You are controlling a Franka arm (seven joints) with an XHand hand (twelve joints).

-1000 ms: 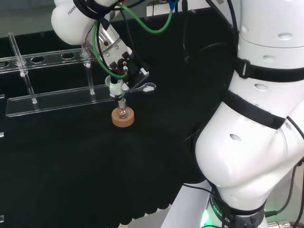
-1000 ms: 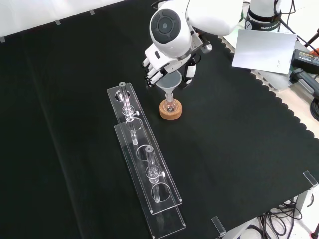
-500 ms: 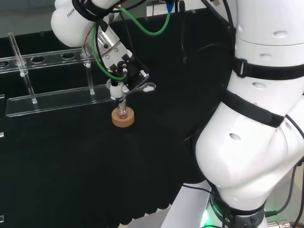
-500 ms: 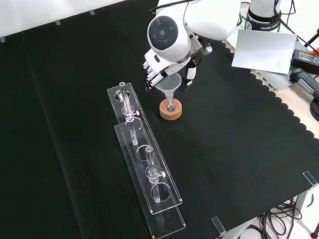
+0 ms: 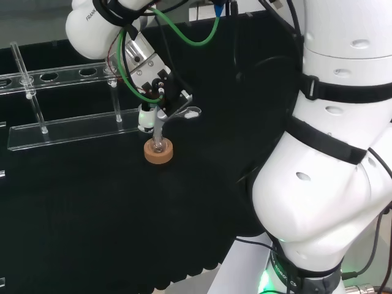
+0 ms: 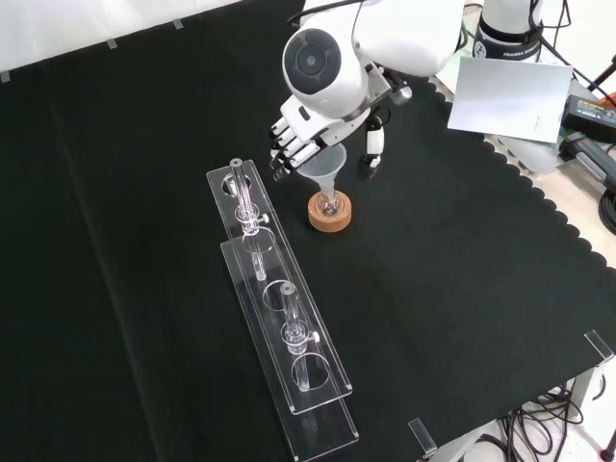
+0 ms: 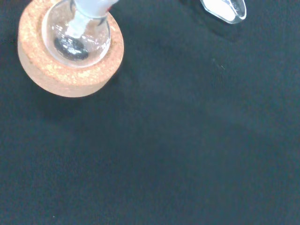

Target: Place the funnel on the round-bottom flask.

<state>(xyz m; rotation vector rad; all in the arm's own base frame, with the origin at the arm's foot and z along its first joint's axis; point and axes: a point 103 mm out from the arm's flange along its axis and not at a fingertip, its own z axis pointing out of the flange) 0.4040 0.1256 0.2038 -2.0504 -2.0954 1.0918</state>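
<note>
A clear funnel (image 6: 328, 165) stands with its stem in the neck of the small round-bottom flask (image 6: 330, 201), which rests on a cork ring (image 6: 330, 218). The hand (image 6: 310, 125) hovers just above and behind the funnel. Its fingers (image 6: 285, 149) are spread out to the funnel's left and its thumb (image 6: 372, 152) points down to the right, neither touching the funnel. In the head view the hand (image 5: 164, 90) sits above the cork ring (image 5: 158, 153). The wrist view looks down on the flask (image 7: 77, 36) in its cork ring (image 7: 56, 77).
Two long clear racks (image 6: 279, 318) holding a few glass tubes lie to the left of the flask in the front view, close to the spread fingers. A white sheet (image 6: 510, 96) lies at the cloth's far right edge.
The fingers have uncurled and swung away from the funnel's rim, to the left in the front view. The funnel stays in the flask.
</note>
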